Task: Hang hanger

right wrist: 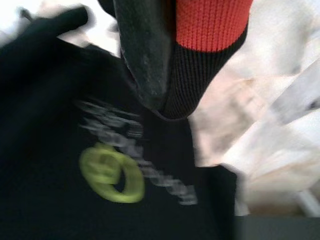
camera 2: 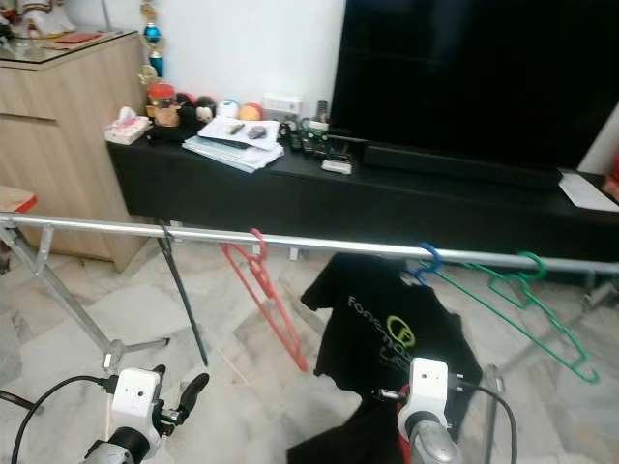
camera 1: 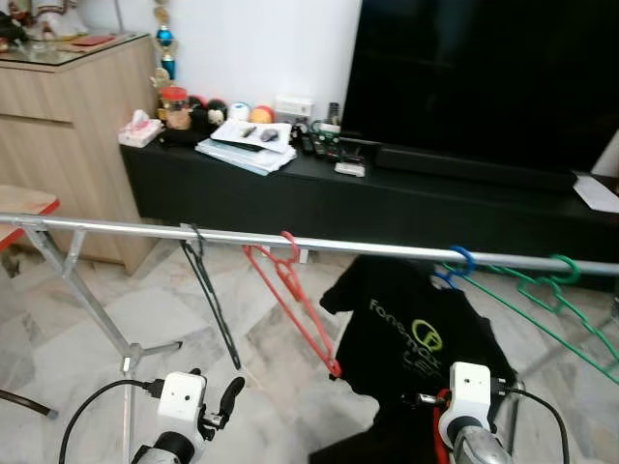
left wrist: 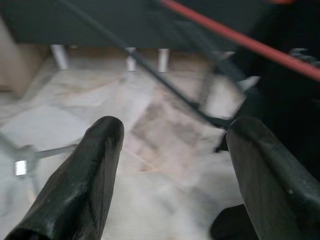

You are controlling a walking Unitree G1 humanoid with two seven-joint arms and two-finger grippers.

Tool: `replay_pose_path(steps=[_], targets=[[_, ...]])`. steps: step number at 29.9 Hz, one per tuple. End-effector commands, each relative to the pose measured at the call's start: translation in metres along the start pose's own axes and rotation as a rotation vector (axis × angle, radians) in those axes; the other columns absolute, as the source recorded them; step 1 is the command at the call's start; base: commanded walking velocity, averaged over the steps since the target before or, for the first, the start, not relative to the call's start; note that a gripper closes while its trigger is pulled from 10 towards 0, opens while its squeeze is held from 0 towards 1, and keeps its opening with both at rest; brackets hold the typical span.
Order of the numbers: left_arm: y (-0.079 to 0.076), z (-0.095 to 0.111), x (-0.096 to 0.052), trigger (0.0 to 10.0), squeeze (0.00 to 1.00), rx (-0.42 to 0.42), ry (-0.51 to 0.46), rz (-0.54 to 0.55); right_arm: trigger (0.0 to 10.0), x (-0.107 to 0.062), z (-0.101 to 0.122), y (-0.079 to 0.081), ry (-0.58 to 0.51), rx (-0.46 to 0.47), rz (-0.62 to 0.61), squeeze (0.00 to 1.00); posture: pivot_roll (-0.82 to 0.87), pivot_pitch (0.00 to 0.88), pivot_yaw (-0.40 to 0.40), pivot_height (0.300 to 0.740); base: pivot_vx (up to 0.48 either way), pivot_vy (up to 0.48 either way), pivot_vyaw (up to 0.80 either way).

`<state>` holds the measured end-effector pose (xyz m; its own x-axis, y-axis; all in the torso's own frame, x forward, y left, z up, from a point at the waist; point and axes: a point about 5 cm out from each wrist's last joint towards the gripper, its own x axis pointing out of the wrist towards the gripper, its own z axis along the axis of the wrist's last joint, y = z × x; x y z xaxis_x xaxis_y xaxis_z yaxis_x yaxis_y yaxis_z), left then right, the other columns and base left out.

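Left eye view: the black shirt [camera 1: 418, 333] on its blue hanger [camera 1: 455, 266] hangs from the rail [camera 1: 116, 227], above and ahead of the right hand [camera 1: 443, 425], the nearer one, gripping red-and-black cloth [right wrist: 207, 45]. The left hand [camera 1: 221, 404] waits open.

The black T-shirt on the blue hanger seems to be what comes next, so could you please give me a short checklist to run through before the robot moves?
1. Blue plastic hanger hooked over the silver metal rail: ok.
2. Black T-shirt with green logo hanging from it: ok, though its lower part drapes toward the floor.
3. Left gripper open and empty: ok.
4. Right gripper grip: it presses red-and-black knit fabric; cannot tell what that belongs to.
5. Free rail between the red wire hanger and the blue one: ok.
6. Black hanger and green hangers seated on rail: ok.
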<state>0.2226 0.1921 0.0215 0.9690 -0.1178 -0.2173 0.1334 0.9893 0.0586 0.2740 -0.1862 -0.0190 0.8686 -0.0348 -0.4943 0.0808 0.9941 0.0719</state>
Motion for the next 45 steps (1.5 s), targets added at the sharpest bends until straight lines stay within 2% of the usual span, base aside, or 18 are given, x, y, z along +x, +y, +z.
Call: replay_pose_path(steps=[1,11,27,32,34,36,37,45], targets=[[-0.003,0.001,0.002,10.0,0.0,-0.014,-0.006,-0.002,10.0,0.001,0.007,-0.007,-0.028,-0.004,-0.019,0.0,0.08,0.025,-0.071,0.74,0.33,0.0,0.0],[0.004,0.001,0.001,10.0,0.0,-0.001,-0.005,0.047,10.0,0.003,0.013,-0.004,-0.054,-0.017,-0.012,0.0,0.08,0.031,-0.071,0.74,0.132,0.0,0.0],[0.002,0.002,0.0,10.0,0.0,-0.006,-0.021,0.041,10.0,0.004,0.02,0.003,-0.092,-0.025,0.007,0.0,0.08,0.035,-0.07,0.74,0.0,0.0,0.0],[0.008,0.006,-0.002,10.0,0.0,-0.007,-0.038,0.077,10.0,0.003,0.016,0.0,-0.067,-0.026,0.01,0.0,0.08,0.046,-0.071,0.74,0.0,0.0,0.0],[0.018,0.016,-0.004,10.0,0.0,0.023,-0.093,0.143,10.0,0.002,0.012,-0.001,-0.05,-0.026,0.008,0.0,0.08,0.047,-0.071,0.74,0.0,0.0,0.0],[0.021,0.018,-0.004,10.0,0.0,0.03,-0.104,0.162,10.0,0.002,0.011,-0.001,-0.046,-0.025,0.008,0.0,0.08,0.052,-0.068,0.74,0.0,0.0,0.0],[0.029,0.023,-0.005,10.0,0.0,0.033,-0.128,0.203,10.0,0.002,0.009,-0.001,-0.037,-0.025,0.009,0.0,0.08,0.054,-0.064,0.74,0.0,0.0,0.0],[0.029,0.024,-0.003,10.0,0.0,0.011,-0.121,0.178,10.0,0.0,0.002,-0.003,-0.011,-0.018,0.004,0.0,0.08,0.056,-0.055,0.74,0.0,0.031,0.0]])
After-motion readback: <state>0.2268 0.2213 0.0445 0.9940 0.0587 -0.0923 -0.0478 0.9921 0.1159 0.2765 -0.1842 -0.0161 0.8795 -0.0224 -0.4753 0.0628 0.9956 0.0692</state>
